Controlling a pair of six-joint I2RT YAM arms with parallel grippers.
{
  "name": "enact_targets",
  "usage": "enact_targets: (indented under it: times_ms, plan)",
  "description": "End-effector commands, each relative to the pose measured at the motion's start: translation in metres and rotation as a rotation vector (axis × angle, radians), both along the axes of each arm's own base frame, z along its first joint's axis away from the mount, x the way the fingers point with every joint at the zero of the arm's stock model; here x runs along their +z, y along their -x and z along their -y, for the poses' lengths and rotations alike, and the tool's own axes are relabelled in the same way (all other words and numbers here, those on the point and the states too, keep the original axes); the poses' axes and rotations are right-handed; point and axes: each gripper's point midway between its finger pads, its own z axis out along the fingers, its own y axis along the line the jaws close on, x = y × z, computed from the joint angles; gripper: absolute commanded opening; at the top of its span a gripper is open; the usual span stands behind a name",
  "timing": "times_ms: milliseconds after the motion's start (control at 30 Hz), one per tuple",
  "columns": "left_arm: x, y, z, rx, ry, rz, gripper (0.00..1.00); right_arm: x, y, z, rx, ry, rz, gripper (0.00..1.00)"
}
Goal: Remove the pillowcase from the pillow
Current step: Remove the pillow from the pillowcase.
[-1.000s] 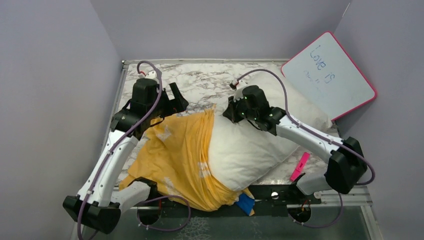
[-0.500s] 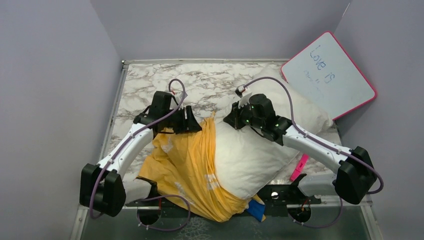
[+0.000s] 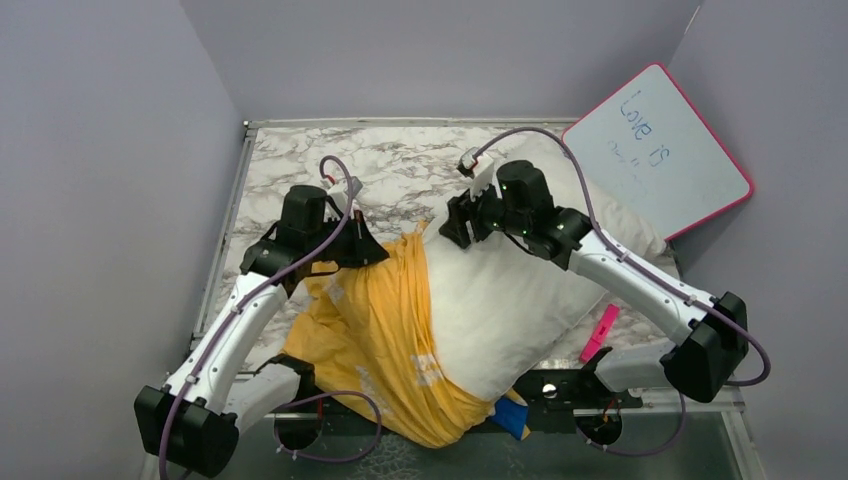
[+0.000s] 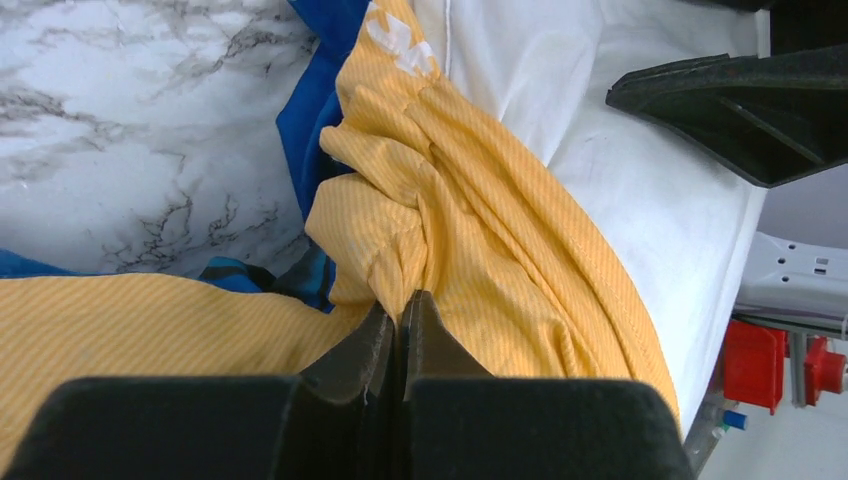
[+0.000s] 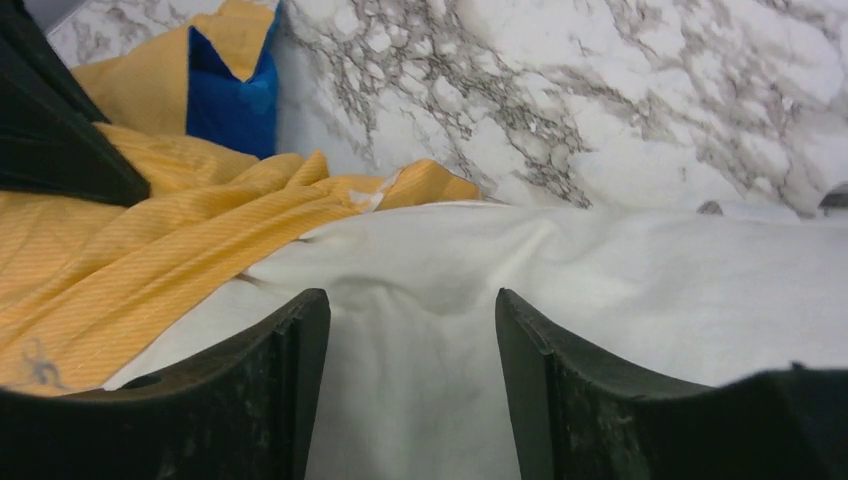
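Pinching pillowcase (image 4: 450, 230) edge with left hand (image 4: 403, 312), right hand (image 5: 410, 302) parted over pillow (image 5: 620, 280)

The pillowcase (image 3: 385, 330) showed orange-yellow with fine woven stripes and white flower-like prints, its other face glossy blue, peeking out at six o'clock. The pillow (image 3: 500, 300) was plain white. The counter (image 3: 400, 165) was white marble veined in grey. At two o'clock, a pink-edged whiteboard (image 3: 660, 150) bore blue writing; at four o'clock, a small object (image 3: 600, 332) was bright pink. The arms (image 3: 640, 280) were white with black joints.
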Motion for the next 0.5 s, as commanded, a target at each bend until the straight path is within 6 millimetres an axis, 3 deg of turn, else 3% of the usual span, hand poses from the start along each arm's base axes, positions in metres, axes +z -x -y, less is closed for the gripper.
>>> enact_targets:
  times_ms: [0, 233, 333, 400, 467]
  plan:
    - [0.063, -0.023, 0.002, -0.023, 0.011, 0.224, 0.0, 0.019, 0.012, -0.011, 0.274, 0.108, 0.116, 0.68]
    - [0.075, -0.038, 0.001, -0.012, -0.02, 0.254, 0.0, -0.006, 0.051, -0.036, 0.693, 0.186, -0.136, 0.77]
    - [0.079, -0.047, 0.001, -0.001, -0.034, 0.265, 0.0, -0.039, 0.056, -0.035, 0.748, 0.232, -0.224, 0.78]
    - [0.084, -0.055, -0.002, 0.018, -0.053, 0.287, 0.0, -0.057, 0.053, -0.03, 0.736, 0.288, -0.271, 0.69]
    - [0.092, -0.062, -0.006, 0.045, -0.071, 0.314, 0.0, -0.059, 0.049, -0.031, 0.722, 0.296, -0.275, 0.51]
